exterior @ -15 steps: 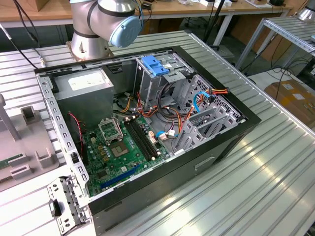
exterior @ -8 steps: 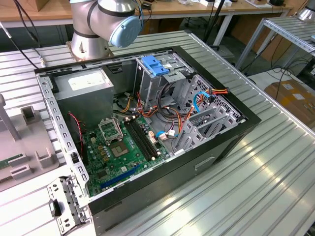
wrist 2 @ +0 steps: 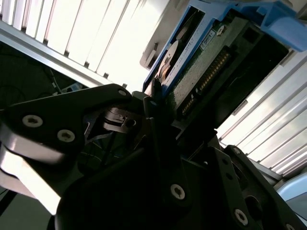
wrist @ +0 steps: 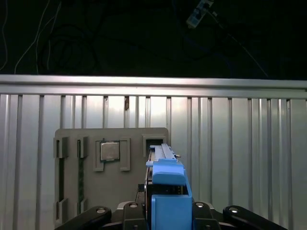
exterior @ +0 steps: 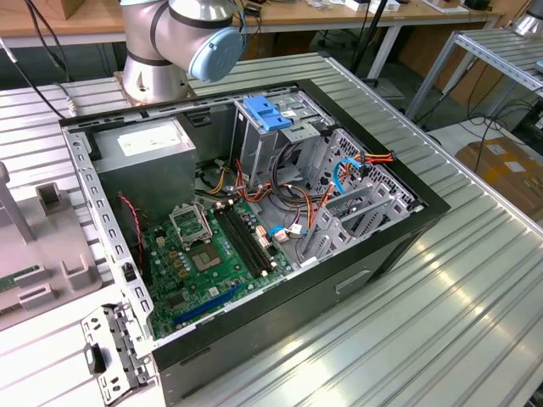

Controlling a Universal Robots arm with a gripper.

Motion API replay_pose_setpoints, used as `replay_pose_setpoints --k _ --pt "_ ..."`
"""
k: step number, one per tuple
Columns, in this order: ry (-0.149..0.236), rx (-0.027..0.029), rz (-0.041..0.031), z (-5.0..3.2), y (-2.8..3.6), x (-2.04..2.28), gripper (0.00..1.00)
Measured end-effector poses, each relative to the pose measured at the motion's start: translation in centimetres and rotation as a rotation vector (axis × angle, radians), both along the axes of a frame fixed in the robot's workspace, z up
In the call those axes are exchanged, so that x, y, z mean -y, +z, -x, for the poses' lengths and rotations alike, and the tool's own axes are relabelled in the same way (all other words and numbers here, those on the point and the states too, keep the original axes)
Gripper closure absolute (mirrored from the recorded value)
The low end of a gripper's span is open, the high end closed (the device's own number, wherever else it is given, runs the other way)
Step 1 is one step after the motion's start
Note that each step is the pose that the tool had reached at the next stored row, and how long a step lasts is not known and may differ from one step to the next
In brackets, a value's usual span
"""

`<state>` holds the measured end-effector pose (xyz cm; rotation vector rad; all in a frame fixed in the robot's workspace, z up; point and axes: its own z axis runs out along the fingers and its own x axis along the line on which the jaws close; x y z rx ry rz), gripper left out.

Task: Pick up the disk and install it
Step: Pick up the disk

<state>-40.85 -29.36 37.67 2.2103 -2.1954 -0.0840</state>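
- Tray of grey plastic lies at the exterior view's left, on the ribbed metal desk, with several moulded pockets in it.
- Just beside the tray stands an open computer case, lying on its side with the inside facing up.
- Behind the case, the grey arm with a light-blue joint cap rises from its base on the desk.
- In the case, toward the exterior view's left, sits a grey power-supply box; the green mainboard lies in front of it.
- More to the right stands the metal drive cage with a light-blue latch piece on top, and a bundle of coloured cables hangs between the cage and the mainboard.
- In the first wrist view, the disk is seen edge-on in its bright blue carrier, and the black jaws hold it from both sides, closed narrow on it.
- Beyond it lies the grey tray, with a square chip in one pocket; the far end of the disk reaches a pocket near the tray's edge, and I cannot tell if it touches there.
- In the second wrist view, the green circuit side of the disk and its row of connector pins show, with the blue rail along one edge.
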Motion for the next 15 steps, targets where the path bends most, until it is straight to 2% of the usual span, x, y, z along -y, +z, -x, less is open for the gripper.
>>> replay_pose_setpoints --k 15 --pt "0.000 -0.0001 0.0000 0.00 1.39 0.00 0.64"
